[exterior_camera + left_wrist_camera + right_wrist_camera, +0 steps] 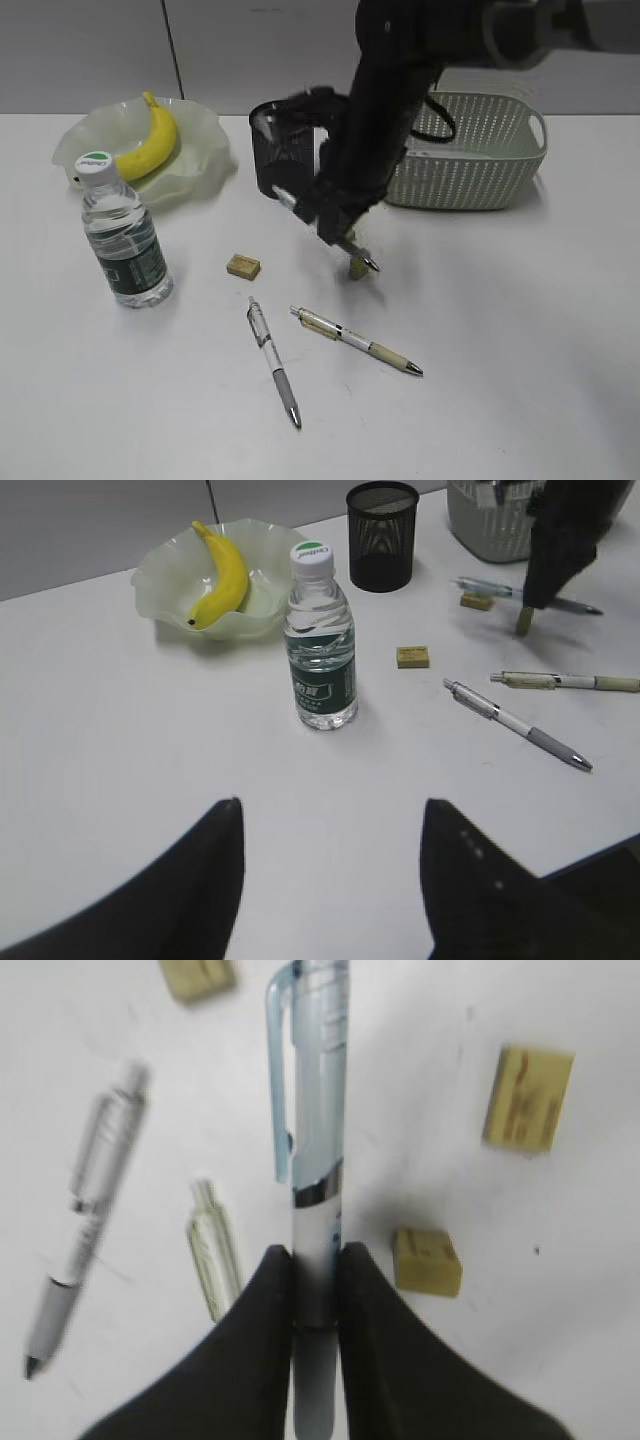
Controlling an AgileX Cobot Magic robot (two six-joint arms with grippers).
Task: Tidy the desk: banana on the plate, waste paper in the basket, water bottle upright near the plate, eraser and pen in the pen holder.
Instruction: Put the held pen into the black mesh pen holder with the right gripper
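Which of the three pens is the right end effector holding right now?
The pale blue clip pen, pinched in the right end effector. The grey-grip pen and the cream-barrelled pen lie loose on the desk.

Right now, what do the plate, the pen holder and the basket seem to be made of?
The plate: translucent pale green, glossy, wavy rim; probably glass, possibly plastic. The pen holder: black fine mesh you can see through; likely metal, matte. The basket: pale grey-green, evenly perforated walls, moulded handle; looks like matte plastic.
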